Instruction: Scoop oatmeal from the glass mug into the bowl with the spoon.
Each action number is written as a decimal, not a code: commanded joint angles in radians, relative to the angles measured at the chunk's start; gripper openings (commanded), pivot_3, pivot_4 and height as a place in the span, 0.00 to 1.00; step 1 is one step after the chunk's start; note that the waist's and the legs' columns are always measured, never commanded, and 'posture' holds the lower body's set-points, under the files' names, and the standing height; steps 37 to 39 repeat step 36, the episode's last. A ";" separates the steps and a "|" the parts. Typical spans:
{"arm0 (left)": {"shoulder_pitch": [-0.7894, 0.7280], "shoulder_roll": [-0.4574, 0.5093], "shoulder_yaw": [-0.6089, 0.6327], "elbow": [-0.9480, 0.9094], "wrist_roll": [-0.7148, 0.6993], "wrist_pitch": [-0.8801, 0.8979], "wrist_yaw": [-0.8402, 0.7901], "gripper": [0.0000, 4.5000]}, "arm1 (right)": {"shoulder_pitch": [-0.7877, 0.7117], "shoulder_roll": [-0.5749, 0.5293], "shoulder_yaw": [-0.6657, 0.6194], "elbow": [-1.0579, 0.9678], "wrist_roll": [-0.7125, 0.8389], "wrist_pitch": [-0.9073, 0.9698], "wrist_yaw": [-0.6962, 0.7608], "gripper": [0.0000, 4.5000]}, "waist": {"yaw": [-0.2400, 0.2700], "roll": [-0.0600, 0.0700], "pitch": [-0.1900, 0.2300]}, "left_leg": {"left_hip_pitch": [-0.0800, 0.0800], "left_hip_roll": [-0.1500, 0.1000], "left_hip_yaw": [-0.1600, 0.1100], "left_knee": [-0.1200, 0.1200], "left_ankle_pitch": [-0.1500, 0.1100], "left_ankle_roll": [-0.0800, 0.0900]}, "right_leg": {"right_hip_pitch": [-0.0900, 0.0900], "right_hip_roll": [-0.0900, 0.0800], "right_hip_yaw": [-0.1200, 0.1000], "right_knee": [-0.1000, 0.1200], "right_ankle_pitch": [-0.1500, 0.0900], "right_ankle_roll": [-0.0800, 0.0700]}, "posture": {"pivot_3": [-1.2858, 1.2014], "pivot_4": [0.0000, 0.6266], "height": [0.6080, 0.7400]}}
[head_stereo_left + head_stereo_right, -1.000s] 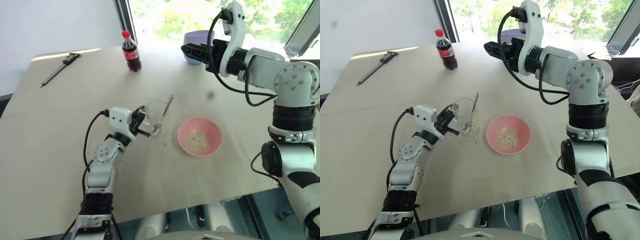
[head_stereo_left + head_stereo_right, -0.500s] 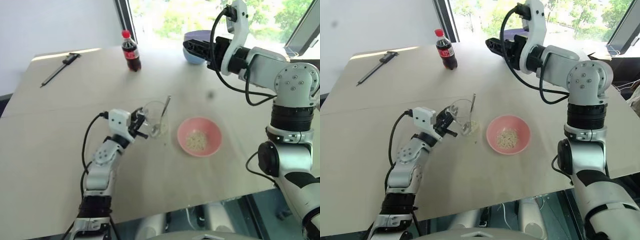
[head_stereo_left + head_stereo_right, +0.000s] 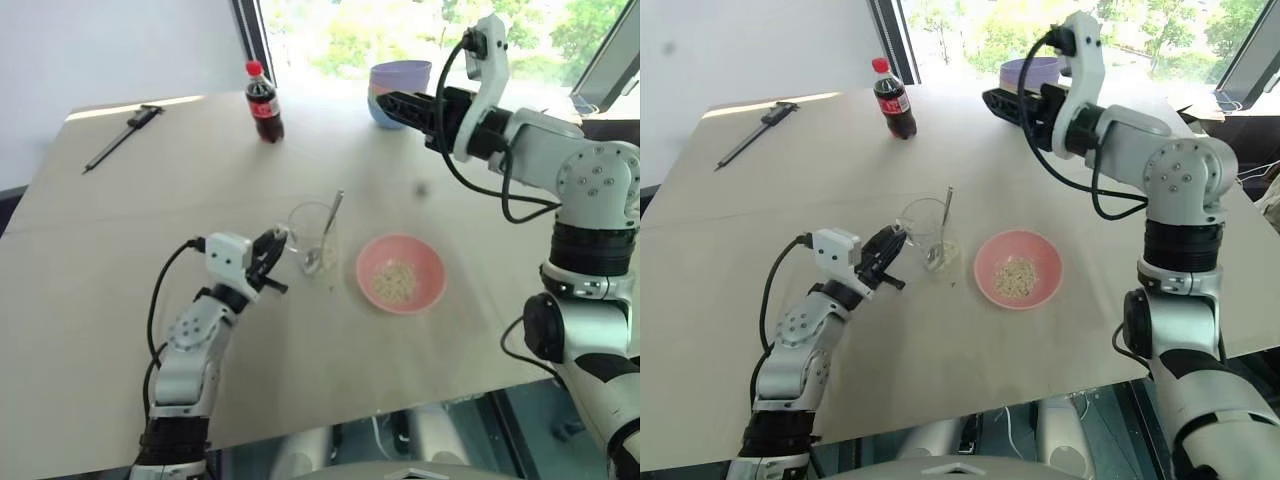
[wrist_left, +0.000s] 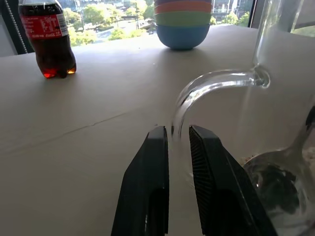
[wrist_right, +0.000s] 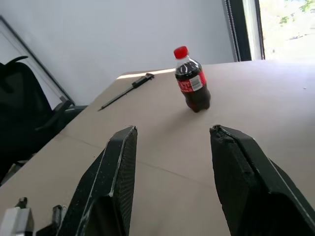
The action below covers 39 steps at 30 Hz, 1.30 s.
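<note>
Your left claw (image 4: 174, 140) sits nearly shut, holding nothing, just short of the glass mug (image 3: 312, 236) handle. The spoon (image 3: 323, 234) leans inside the mug; the bowl (image 3: 400, 274) beside it seems to hold oatmeal (image 3: 393, 281). Your right claw (image 5: 172, 135), wide and empty, hangs over the counter (image 3: 120, 260).

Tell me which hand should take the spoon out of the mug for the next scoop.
Probably the right. The right hand is open, empty and raised over the table's far side. The left hand sits low beside the glass mug at its handle, fingers nearly shut, suited to steadying it. The spoon leans toward the bowl.
</note>
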<state>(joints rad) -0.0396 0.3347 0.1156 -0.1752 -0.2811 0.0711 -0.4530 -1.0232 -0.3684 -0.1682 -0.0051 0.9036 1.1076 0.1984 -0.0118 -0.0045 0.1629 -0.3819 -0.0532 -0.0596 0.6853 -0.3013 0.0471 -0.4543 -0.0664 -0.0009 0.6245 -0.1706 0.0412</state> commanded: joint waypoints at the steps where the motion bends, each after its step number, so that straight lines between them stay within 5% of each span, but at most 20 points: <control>1: 0.023 0.014 0.019 -0.095 -0.037 0.018 -0.014 0.16 | 0.019 -0.043 -0.029 -0.053 -0.033 -0.051 0.042 0.52 | 0.001 0.000 0.000 | 0.000 0.000 0.000 0.000 0.000 0.000 | 0.000 0.000 0.000 0.000 0.000 0.000 | 0.52 0.24 1.00; 7: 0.130 0.049 0.056 -0.211 -0.063 0.048 -0.017 0.16 | 0.150 -0.125 -0.065 -0.083 -0.085 -0.126 0.116 0.52 | 0.001 0.000 0.000 | 0.000 0.000 0.000 0.000 0.000 0.000 | 0.000 0.000 0.000 -0.001 0.000 0.000 | 0.52 0.24 1.00; 15: 0.468 0.067 0.148 -0.342 -0.085 0.043 -0.054 0.16 | 0.735 -0.261 -0.092 -0.082 -0.240 -0.533 0.567 0.52 | 0.007 0.003 0.002 | 0.003 0.001 0.000 -0.001 -0.003 0.005 | 0.006 0.000 0.000 -0.006 0.000 0.000 | 0.52 0.24 1.00; 21: 0.593 0.046 0.162 -0.345 -0.074 -0.013 -0.070 0.60 | 0.991 -0.347 -0.043 0.038 -0.379 -0.764 0.802 0.52 | 0.009 0.004 0.002 | 0.005 0.001 0.001 0.000 -0.003 0.006 | 0.007 0.002 0.000 -0.005 -0.001 0.001 | 0.52 0.24 1.00; 26: 0.680 0.024 0.137 -0.351 -0.021 -0.016 -0.050 1.00 | 1.058 -0.340 -0.054 0.155 -0.457 -0.995 0.884 0.96 | 0.000 0.000 0.005 | 0.023 0.005 0.005 -0.001 -0.006 0.010 | 0.023 0.005 0.002 -0.006 -0.008 0.003 | 0.52 0.24 1.00; 39: 0.715 0.007 0.105 -0.367 0.014 -0.041 -0.037 1.00 | 1.045 -0.321 -0.049 0.171 -0.449 -1.084 0.944 1.00 | 0.005 -0.003 0.005 | 0.022 0.004 0.004 0.000 -0.006 0.010 | 0.023 0.003 0.002 -0.007 -0.008 0.003 | 0.52 0.24 1.00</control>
